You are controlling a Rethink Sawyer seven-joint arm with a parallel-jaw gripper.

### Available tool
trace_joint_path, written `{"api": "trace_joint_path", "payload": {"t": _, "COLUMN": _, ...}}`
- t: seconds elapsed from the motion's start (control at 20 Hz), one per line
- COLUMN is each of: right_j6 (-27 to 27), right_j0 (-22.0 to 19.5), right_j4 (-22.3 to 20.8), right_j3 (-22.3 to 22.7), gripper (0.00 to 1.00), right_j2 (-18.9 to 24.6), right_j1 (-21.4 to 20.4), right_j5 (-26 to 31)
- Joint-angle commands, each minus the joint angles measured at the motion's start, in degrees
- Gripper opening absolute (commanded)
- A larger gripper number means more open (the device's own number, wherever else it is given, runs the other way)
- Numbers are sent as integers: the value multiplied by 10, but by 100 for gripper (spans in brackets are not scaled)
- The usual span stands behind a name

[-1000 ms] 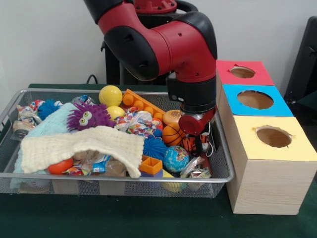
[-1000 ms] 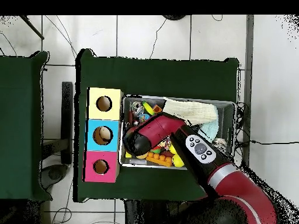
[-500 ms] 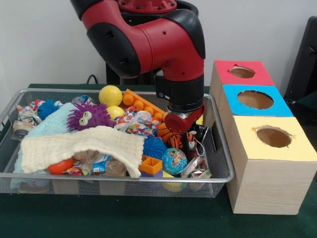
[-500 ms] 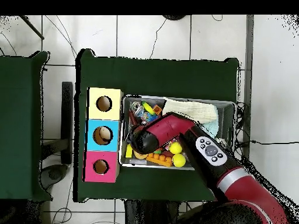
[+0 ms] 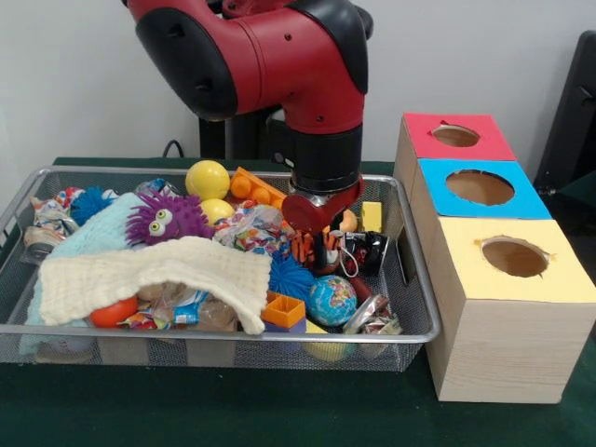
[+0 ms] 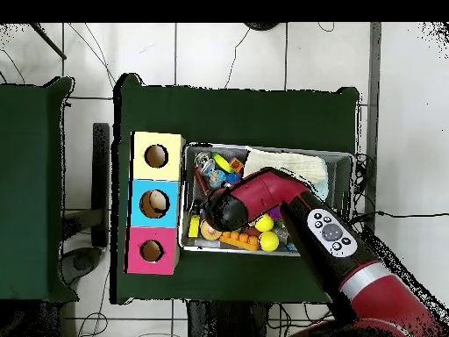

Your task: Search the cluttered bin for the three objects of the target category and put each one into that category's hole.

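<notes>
Your mesh bin (image 5: 410, 279) is stuffed with a knit cloth (image 5: 158, 270), fuzzy purple monster (image 5: 168, 217), globe ball (image 5: 331, 300) and yellow balls (image 5: 208, 179), can't tell the gripper's (image 5: 321, 244) state, holed boxes (image 5: 507, 307) alongside.

Red and black arm (image 5: 307, 84) lowered into wire bin (image 5: 410, 307), gripper (image 5: 317, 244) among the clutter. Globe ball (image 5: 331, 300) just below it, blue spiky ball (image 5: 291, 277) lower left, yellow block (image 5: 372, 216) upper right, cream cloth (image 5: 158, 275) far left.
</notes>
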Motion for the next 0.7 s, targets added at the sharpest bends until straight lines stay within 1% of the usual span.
{"api": "trace_joint_path", "payload": {"t": 0.05, "right_j6": -157, "right_j0": -53, "right_j4": 3, "right_j3": 47, "gripper": 0, "right_j2": 14, "right_j1": -3, "right_j5": 39}}
{"api": "trace_joint_path", "payload": {"t": 0.2, "right_j6": -155, "right_j0": -66, "right_j4": 1, "right_j3": 55, "gripper": 0, "right_j2": 17, "right_j1": -3, "right_j5": 33}}
{"api": "trace_joint_path", "payload": {"t": 0.4, "right_j6": -127, "right_j0": -79, "right_j4": 9, "right_j3": 81, "gripper": 0, "right_j2": 20, "right_j1": -28, "right_j5": 33}}
{"api": "trace_joint_path", "payload": {"t": 0.5, "right_j6": -90, "right_j0": -86, "right_j4": 22, "right_j3": 104, "gripper": 0, "right_j2": 18, "right_j1": -52, "right_j5": 27}}
{"api": "trace_joint_path", "payload": {"t": 0.6, "right_j6": -45, "right_j0": -98, "right_j4": 35, "right_j3": 125, "gripper": 0, "right_j2": 17, "right_j1": -71, "right_j5": 4}}
{"api": "trace_joint_path", "payload": {"t": 0.65, "right_j6": -13, "right_j0": -102, "right_j4": 43, "right_j3": 133, "gripper": 0, "right_j2": 14, "right_j1": -79, "right_j5": -12}}
{"api": "trace_joint_path", "payload": {"t": 0.7, "right_j6": -3, "right_j0": -106, "right_j4": 47, "right_j3": 135, "gripper": 0, "right_j2": 14, "right_j1": -82, "right_j5": -19}}
